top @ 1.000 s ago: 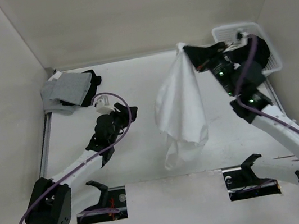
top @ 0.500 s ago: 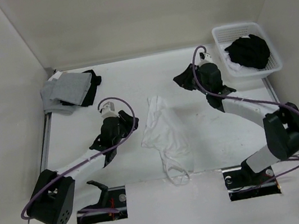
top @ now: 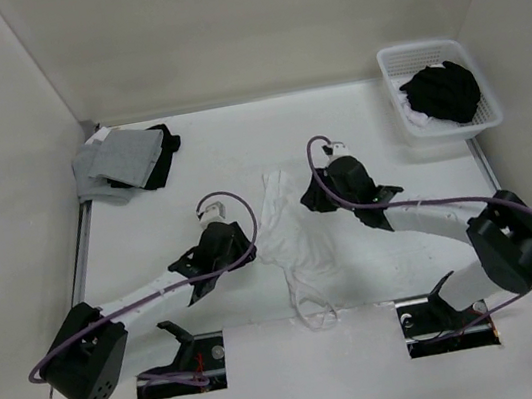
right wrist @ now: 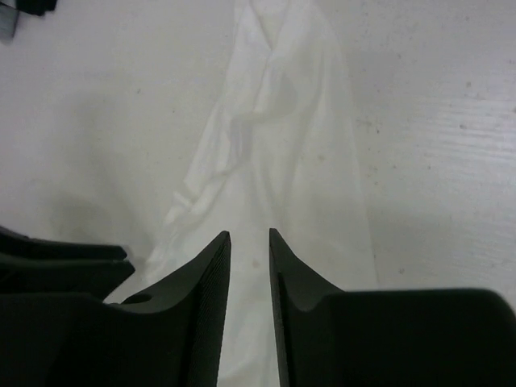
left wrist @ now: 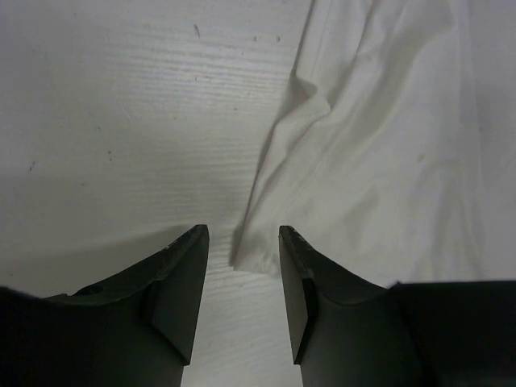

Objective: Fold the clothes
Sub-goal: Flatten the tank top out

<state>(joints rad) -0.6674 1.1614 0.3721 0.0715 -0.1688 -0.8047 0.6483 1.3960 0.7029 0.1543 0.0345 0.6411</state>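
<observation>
The top camera looked down from high at the 6 o'clock edge, covering the whole table (top: 219,156). The left wrist camera, low and close, faced 2 o'clock; the right faced 10 o'clock. Both shared the white tank top (top: 298,240) at centre.

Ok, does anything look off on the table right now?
Yes: the white tank top lies bunched in a twisted, wrinkled strip between the two arms rather than spread flat, and one strap loop trails over the near edge of the table. The folded grey stack and the basket look tidy.
</observation>
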